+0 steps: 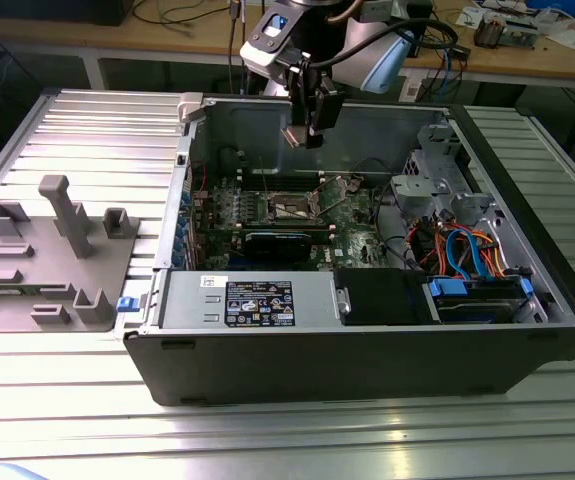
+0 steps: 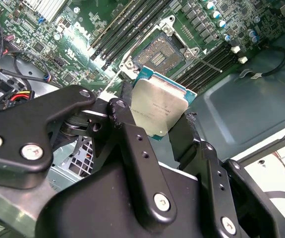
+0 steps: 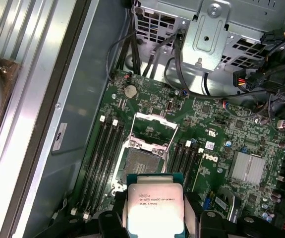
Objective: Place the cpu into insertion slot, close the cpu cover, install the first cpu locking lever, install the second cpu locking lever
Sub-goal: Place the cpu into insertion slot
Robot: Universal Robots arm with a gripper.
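You are getting the exterior view from a camera standing off the near long side of the open computer case (image 1: 367,350). It is set well back and looking down at a slant, so it is taking in the whole case on the ribbed table (image 1: 267,440) and the arm (image 1: 377,55) over the far wall. The first wrist view is looking almost straight down onto the motherboard (image 3: 216,144) from close above. The second wrist view is sitting nearer still, peering slantwise along the black links of the gripper (image 2: 156,119). Both wrist views are sharing the cpu (image 3: 155,208) pinched in that gripper and the insertion slot (image 3: 138,163) beneath. The exterior view is catching the same slot, small, at mid-case.
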